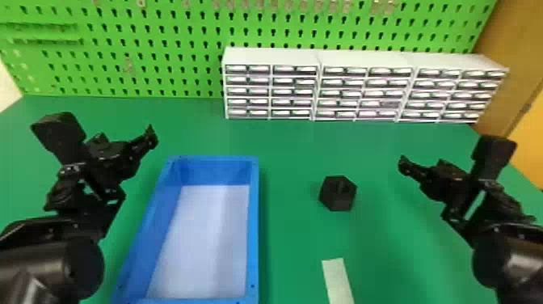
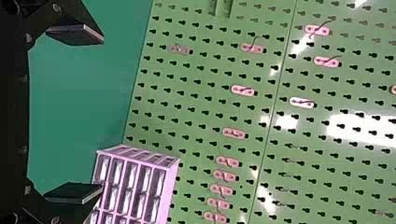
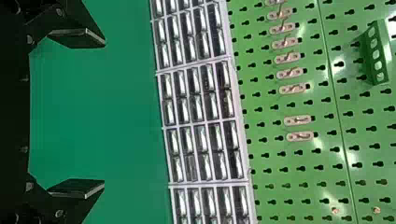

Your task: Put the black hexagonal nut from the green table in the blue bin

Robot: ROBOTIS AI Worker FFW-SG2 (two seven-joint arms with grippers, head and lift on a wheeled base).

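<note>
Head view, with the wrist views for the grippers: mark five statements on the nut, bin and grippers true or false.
1. The black nut sits right of the blue bin. True.
2. The right gripper holds the nut. False: its fingers are apart, nothing between them.
3. The left gripper is open. True.
4. A pale strip lies inside the bin. False: it lies on the green table.
5. White drawers stand beyond the nut. True.

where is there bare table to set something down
The green table has bare room between the bin and the nut, behind them up to the drawers, and between the nut and the right gripper. It's tighter left of the bin, where the left gripper hangs, and in front of the nut, where a pale strip lies.
</note>
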